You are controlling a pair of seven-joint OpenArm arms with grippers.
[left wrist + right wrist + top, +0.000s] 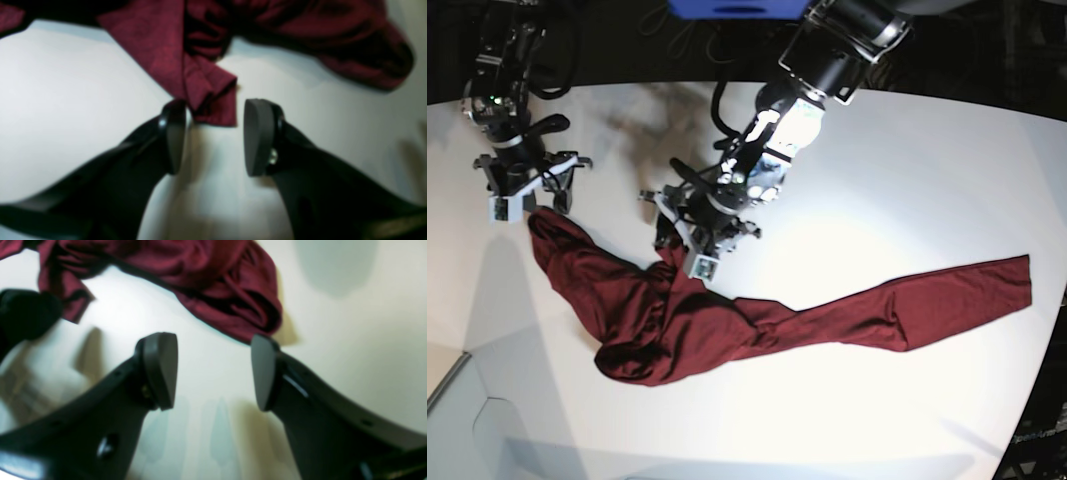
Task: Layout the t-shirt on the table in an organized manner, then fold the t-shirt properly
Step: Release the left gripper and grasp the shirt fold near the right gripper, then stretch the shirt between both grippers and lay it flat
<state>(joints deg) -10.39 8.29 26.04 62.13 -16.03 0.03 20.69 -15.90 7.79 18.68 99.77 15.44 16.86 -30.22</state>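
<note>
- Left wrist view: the left gripper (213,136) hangs over the white table (66,110), its two dark fingers (255,136) standing apart with bare tabletop showing between them.
- A folded, pointed end of the maroon t-shirt (200,76) reaches down to the gap; it lies right at the tip of the left-hand finger, and contact there is too blurred to call. Nothing is pinched between the pads.
- Farther off in this view, the rest of the cloth runs across the top of the frame in bunched, shadowed folds.
- Right wrist view: the right gripper (213,370) has its fingers (160,368) spread wide, holding nothing, with only table (350,350) between them.
- Beyond the fingertips lies a crumpled mass of the t-shirt (227,290); its near edge sits just past the tip of the right-hand finger. Touching or apart: cannot tell.
- Base view: the t-shirt (727,325) sprawls unfolded on the table (907,170), heaped near the middle-left, one long strip stretching out towards the view's right, another running up-left.
- The left gripper (689,232) points down at the cloth's upper end near the table's middle.
- The right gripper (527,190) sits at the far left, just above the end of the up-left strip.
</note>
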